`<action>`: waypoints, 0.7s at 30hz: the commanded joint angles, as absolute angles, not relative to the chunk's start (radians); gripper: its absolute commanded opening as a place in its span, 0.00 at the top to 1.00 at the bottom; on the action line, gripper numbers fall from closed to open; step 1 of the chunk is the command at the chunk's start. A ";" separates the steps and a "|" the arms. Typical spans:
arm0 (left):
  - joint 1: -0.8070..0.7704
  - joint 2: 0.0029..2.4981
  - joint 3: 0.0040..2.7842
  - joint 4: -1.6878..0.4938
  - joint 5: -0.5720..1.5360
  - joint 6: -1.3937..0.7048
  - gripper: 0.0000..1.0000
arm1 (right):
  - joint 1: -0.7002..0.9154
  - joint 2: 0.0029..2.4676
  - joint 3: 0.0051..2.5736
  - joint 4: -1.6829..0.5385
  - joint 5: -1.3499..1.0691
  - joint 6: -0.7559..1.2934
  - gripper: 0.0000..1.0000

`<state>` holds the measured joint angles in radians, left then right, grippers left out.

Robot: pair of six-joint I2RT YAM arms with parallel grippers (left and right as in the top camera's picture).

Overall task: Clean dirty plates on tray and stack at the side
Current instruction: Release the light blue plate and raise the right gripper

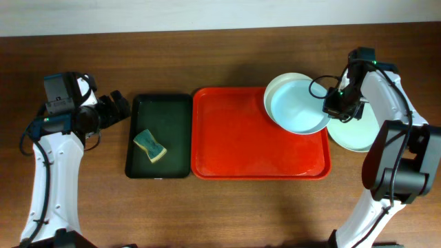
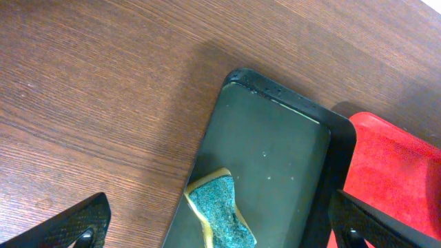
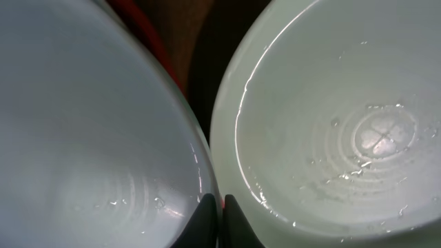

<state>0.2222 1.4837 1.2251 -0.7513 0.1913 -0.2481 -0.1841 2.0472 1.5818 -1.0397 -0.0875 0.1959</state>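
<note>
The red tray (image 1: 234, 138) lies mid-table. At its back right corner a pale blue plate (image 1: 296, 107) rests tilted over a white plate (image 1: 277, 86). My right gripper (image 1: 333, 107) is shut on the pale blue plate's right rim. In the right wrist view the fingertips (image 3: 207, 210) pinch the rim of the pale blue plate (image 3: 83, 138), with wet streaks inside. A mint-green plate (image 1: 355, 134) sits on the table right of the tray, seen wet at the right of the right wrist view (image 3: 331, 124). My left gripper (image 1: 120, 110) hovers open, left of the dark green tray.
A narrow dark green tray (image 1: 160, 134) left of the red one holds a yellow sponge with a teal scrub face (image 1: 149, 145). In the left wrist view the sponge (image 2: 219, 213) lies between my spread fingers, on the dark tray (image 2: 275, 151). Bare wood surrounds the trays.
</note>
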 commanded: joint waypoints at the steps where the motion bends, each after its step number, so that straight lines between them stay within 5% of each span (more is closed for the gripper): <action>1: 0.224 1.479 1.236 -0.750 0.194 -0.254 0.01 | -0.183 1.983 1.671 -1.098 -0.117 0.199 0.96; 9: 0.224 1.479 1.236 -0.750 0.194 -0.254 0.01 | -0.217 1.827 1.792 -1.210 -0.123 0.200 0.96; 21: 0.224 1.479 1.236 -0.750 0.194 -0.254 0.01 | -0.579 1.848 1.669 -1.250 -0.057 0.239 0.96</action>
<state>0.2222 1.4837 1.2251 -0.7517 0.1917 -0.2481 -0.5186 1.8133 1.7409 -1.2556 -0.0872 0.2020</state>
